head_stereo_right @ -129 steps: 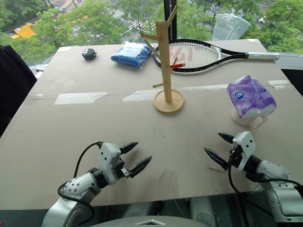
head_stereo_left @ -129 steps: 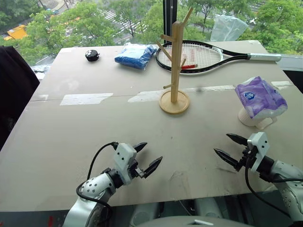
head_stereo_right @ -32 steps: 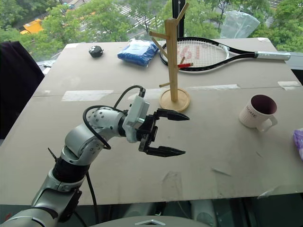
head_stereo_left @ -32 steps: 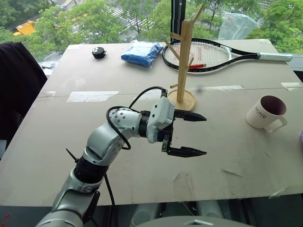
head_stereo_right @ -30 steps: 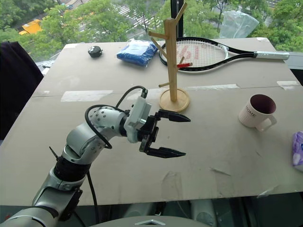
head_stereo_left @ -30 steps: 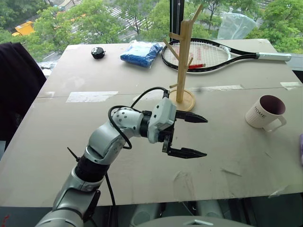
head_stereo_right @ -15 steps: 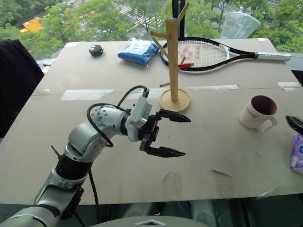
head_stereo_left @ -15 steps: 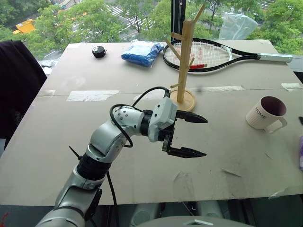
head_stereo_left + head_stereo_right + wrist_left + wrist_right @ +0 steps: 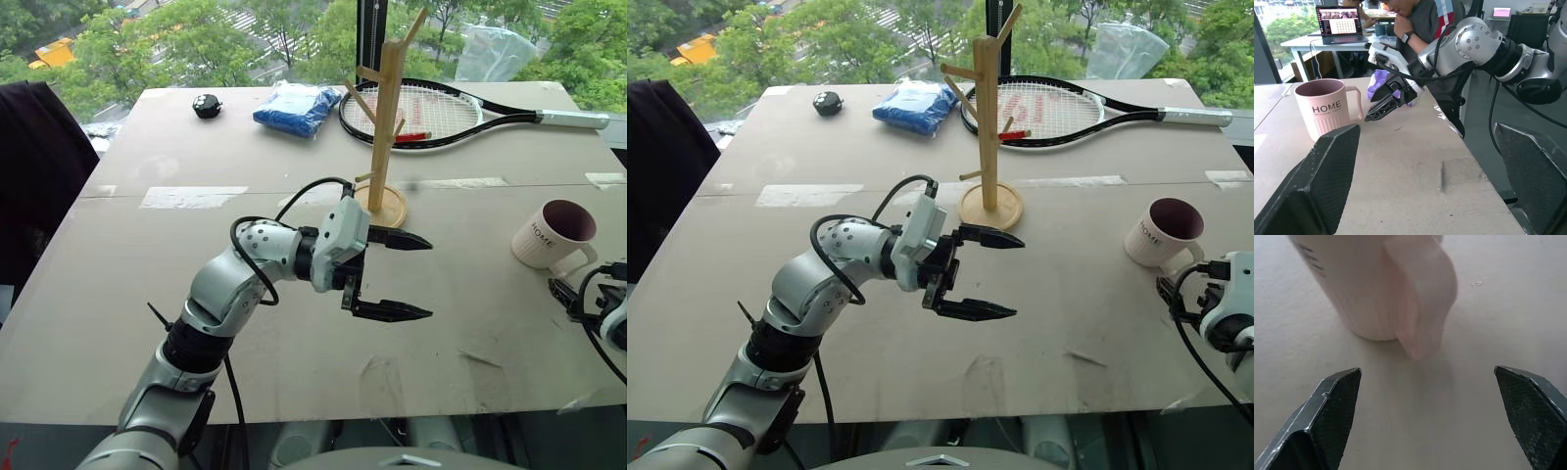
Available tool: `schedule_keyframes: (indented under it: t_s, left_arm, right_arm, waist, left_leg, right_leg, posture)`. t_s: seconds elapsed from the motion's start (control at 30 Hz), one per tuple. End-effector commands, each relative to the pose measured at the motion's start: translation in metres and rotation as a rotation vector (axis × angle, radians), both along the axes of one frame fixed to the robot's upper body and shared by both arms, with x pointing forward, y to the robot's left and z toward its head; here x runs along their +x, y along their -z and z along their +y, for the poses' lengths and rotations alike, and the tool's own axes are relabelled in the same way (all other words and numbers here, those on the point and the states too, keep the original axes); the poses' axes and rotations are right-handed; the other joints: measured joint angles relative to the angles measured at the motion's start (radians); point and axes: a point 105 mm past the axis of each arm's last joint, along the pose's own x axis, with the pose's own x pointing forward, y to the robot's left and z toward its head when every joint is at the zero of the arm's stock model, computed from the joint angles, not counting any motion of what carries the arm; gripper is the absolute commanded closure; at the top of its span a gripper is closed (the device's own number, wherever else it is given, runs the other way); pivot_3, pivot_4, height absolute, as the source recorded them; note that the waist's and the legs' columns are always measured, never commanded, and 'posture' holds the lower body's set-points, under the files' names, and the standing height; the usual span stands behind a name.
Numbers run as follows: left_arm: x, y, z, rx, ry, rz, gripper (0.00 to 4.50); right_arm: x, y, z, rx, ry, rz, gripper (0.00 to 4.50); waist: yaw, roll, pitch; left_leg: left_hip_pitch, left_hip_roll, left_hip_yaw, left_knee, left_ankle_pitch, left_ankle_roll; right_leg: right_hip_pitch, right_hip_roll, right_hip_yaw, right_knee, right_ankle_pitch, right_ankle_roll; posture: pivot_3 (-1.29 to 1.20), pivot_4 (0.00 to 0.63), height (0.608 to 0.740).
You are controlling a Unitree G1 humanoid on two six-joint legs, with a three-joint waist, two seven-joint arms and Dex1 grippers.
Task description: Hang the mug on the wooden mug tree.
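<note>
The cream-white mug point(image 9: 552, 233) with a maroon inside stands upright at the table's right side, its handle toward the near edge. Just short of that handle, my right gripper point(image 9: 1427, 369) is open with nothing between its fingers; it also appears at the right edge point(image 9: 566, 297). The wooden mug tree point(image 9: 383, 125) stands mid-table on its round base, its pegs bare. My left gripper point(image 9: 427, 278) hovers open and empty in front of the tree's base, pointing right toward the mug point(image 9: 1327, 110).
A tennis racket point(image 9: 431, 113), a blue bag point(image 9: 291, 106) and a small black object point(image 9: 207, 106) lie at the table's far side. A purple tissue pack point(image 9: 1378, 81) lies beyond my right gripper. A person sits by a laptop point(image 9: 1342, 22) behind.
My right gripper has come into view from the right edge and moved left, up to the mug's handle. The left arm has risen and moved toward the mug tree. Earlier on, the tissue pack lay on the mug.
</note>
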Motion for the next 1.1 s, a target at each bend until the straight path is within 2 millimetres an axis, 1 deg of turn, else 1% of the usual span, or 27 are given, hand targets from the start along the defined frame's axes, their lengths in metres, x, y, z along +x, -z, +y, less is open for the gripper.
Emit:
schedule_keyframes:
  t_s: [0.03, 0.13, 0.37, 0.4, 0.43, 0.5, 0.53, 0.57, 0.6, 0.63, 0.7, 0.73, 0.87, 0.93, 1.07, 1.1]
  left_arm:
    - [-0.007, -0.01, 0.0, -0.022, 0.013, -0.047, 0.0]
    - [-0.008, -0.01, -0.001, -0.023, 0.01, -0.048, 0.0]
    - [-0.006, -0.012, -0.001, -0.024, -0.002, -0.049, 0.0]
    - [-0.006, -0.012, -0.001, -0.025, -0.003, -0.049, 0.0]
    - [-0.007, -0.012, -0.001, -0.025, -0.004, -0.049, 0.0]
    - [-0.007, -0.013, -0.001, -0.025, -0.007, -0.05, 0.0]
    - [-0.007, -0.013, -0.001, -0.025, -0.008, -0.05, 0.0]
    - [-0.007, -0.013, -0.001, -0.025, -0.009, -0.05, 0.0]
    - [-0.007, -0.013, -0.001, -0.025, -0.01, -0.05, 0.0]
    - [-0.006, -0.013, -0.001, -0.025, -0.013, -0.05, 0.0]
    - [-0.006, -0.013, 0.0, -0.024, -0.018, -0.051, 0.0]
    - [-0.006, -0.013, 0.0, -0.025, -0.021, -0.051, 0.0]
    - [-0.005, -0.013, 0.001, -0.028, -0.04, -0.052, 0.0]
    - [-0.003, -0.013, 0.002, -0.044, -0.066, -0.046, 0.0]
    - [-0.001, -0.01, 0.011, -0.118, -0.176, -0.009, 0.0]
    - [0.003, -0.008, 0.014, -0.145, -0.227, -0.004, 0.0]
  right_arm:
    - [0.008, -0.008, -0.008, -0.051, 0.032, -0.067, 0.08]
    - [0.014, -0.008, -0.013, -0.058, 0.044, -0.1, 0.08]
    - [0.031, -0.008, -0.01, -0.037, 0.009, -0.156, 0.08]
    - [0.033, -0.008, -0.01, -0.032, 0.0, -0.161, 0.32]
    - [0.034, -0.006, -0.009, -0.021, -0.006, -0.16, 0.46]
    - [0.037, -0.004, -0.007, -0.008, -0.016, -0.157, 1.26]
    - [0.038, -0.003, -0.006, -0.001, -0.023, -0.155, 1.73]
    - [0.039, -0.001, -0.005, 0.007, -0.032, -0.151, 2.39]
    - [0.04, 0.0, -0.002, 0.014, -0.043, -0.146, 2.86]
    - [0.041, 0.002, 0.001, 0.02, -0.063, -0.139, 3.17]
    - [0.044, 0.003, 0.006, 0.024, -0.083, -0.135, 4.11]
    - [0.045, 0.003, 0.007, 0.024, -0.086, -0.136, 4.49]
    - [0.052, -0.002, 0.007, 0.007, -0.098, -0.148, 4.49]
    - [0.058, -0.009, 0.008, -0.014, -0.125, -0.161, 4.49]
    - [0.075, -0.038, 0.026, -0.077, -0.307, -0.204, 4.49]
    - [0.08, -0.048, 0.036, -0.111, -0.388, -0.214, 4.49]
  waist:
    - [-0.002, 0.0, 0.0]
    - [-0.007, 0.0, 0.0]
    - [-0.02, 0.0, 0.0]
    - [-0.021, 0.0, 0.0]
    - [-0.021, 0.0, 0.0]
    - [-0.021, 0.0, 0.0]
    - [-0.021, 0.0, 0.0]
    - [-0.021, 0.0, 0.0]
    - [-0.021, 0.0, 0.0]
    - [-0.021, 0.0, 0.0]
    - [-0.021, 0.001, 0.0]
    - [-0.022, 0.001, 0.0]
    - [-0.021, 0.001, 0.0]
    - [-0.021, 0.001, 0.0]
    - [-0.029, 0.002, -0.001]
    - [-0.029, 0.002, -0.001]
  left_leg:
    - [0.0, 0.0, 0.0, 0.0, 0.0, 0.0]
    - [0.0, 0.001, 0.001, 0.0, 0.0, 0.0]
    - [0.0, 0.004, 0.002, 0.0, 0.0, 0.0]
    - [0.001, 0.004, 0.002, 0.0, 0.0, 0.0]
    - [0.001, 0.005, 0.003, 0.0, 0.0, 0.0]
    - [0.001, 0.005, 0.003, 0.0, 0.0, 0.0]
    - [0.001, 0.005, 0.003, 0.0, 0.0, 0.0]
    - [0.001, 0.005, 0.004, 0.0, 0.0, 0.0]
    - [0.001, 0.005, 0.004, 0.0, 0.0, 0.0]
    - [0.001, 0.005, 0.004, 0.0, 0.0, 0.0]
    - [0.001, 0.005, 0.004, 0.0, 0.0, 0.0]
    - [0.001, 0.005, 0.004, 0.0, 0.0, 0.0]
    - [0.001, 0.006, 0.004, 0.0, 0.0, 0.0]
    - [0.001, 0.006, 0.005, 0.0, 0.0, 0.0]
    - [0.001, 0.006, 0.008, 0.0, 0.0, 0.0]
    - [0.001, 0.006, 0.008, 0.0, 0.0, 0.0]
  right_leg:
    - [0.0, 0.001, 0.0, 0.0, 0.0, 0.0]
    - [0.0, 0.003, 0.001, 0.0, 0.0, 0.0]
    - [0.0, 0.005, 0.002, 0.0, 0.001, -0.001]
    - [0.0, 0.005, 0.002, 0.0, 0.001, -0.002]
    - [0.0, 0.005, 0.002, 0.0, 0.002, -0.002]
    - [-0.001, 0.006, 0.002, 0.0, 0.002, -0.003]
    - [-0.001, 0.006, 0.002, 0.0, 0.002, -0.003]
    - [0.0, 0.006, 0.002, 0.0, 0.002, -0.003]
    - [-0.001, 0.006, 0.003, 0.0, 0.002, -0.003]
    - [-0.001, 0.006, 0.003, 0.0, 0.002, -0.003]
    - [-0.001, 0.006, 0.003, 0.0, 0.002, -0.003]
    - [-0.001, 0.006, 0.003, 0.0, 0.002, -0.003]
    - [-0.001, 0.006, 0.003, 0.0, 0.002, -0.003]
    - [-0.001, 0.006, 0.003, 0.0, 0.002, -0.003]
    - [-0.003, 0.006, 0.006, 0.0, 0.003, -0.003]
    - [-0.003, 0.006, 0.007, 0.0, 0.003, -0.003]
  posture:
    - [0.0, 0.15, 0.74]
    - [0.0, 0.15, 0.74]
    - [0.0, 0.15, 0.74]
    - [0.0, 0.15, 0.74]
    - [0.0, 0.15, 0.74]
    - [0.0, 0.15, 0.74]
    - [0.0, 0.15, 0.74]
    - [0.0, 0.15, 0.74]
    - [0.0, 0.15, 0.74]
    - [0.0, 0.15, 0.74]
    - [0.0, 0.15, 0.74]
    - [0.0, 0.15, 0.74]
    - [0.0, 0.15, 0.74]
    - [0.0, 0.15, 0.74]
    - [0.0, 0.15, 0.74]
    - [0.0, 0.15, 0.74]
